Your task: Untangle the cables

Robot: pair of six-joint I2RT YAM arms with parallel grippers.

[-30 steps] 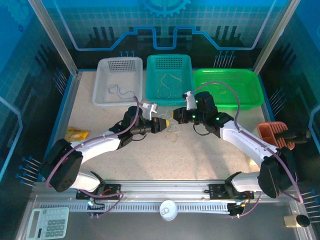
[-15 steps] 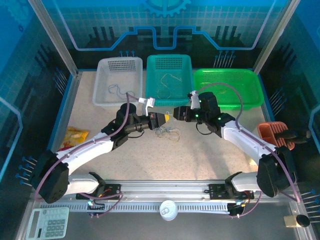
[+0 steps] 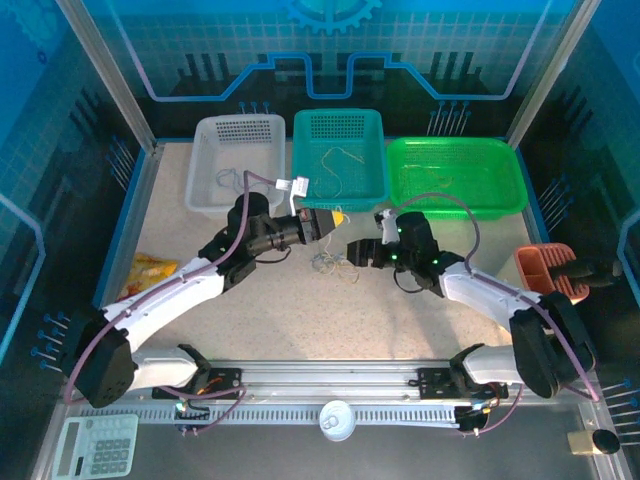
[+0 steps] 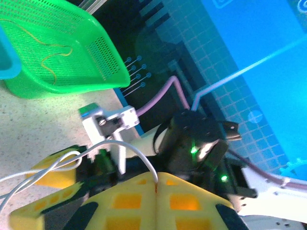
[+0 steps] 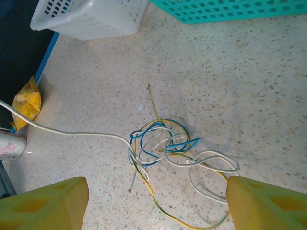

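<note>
Cables [image 3: 335, 265] lay in a small tangle on the speckled tabletop [image 3: 300, 320], mid-table, just near of the teal basket [image 3: 338, 150]. A white basket [image 3: 235, 165] stood to its left and a green basket [image 3: 455, 175] to its right. Yellow packet [image 3: 150, 268] at left edge, well apart. Blue panelled walls around. Left gripper [image 3: 335, 218] was clenched on one white cable [image 4: 129, 146]. Right gripper [image 3: 352, 250] was released, jaws wide above the tangle. Right wrist view resolved blue, white and yellow-green loops. Left wrist view showed a yellowish wire [image 4: 43, 61] in the green basket.
</note>
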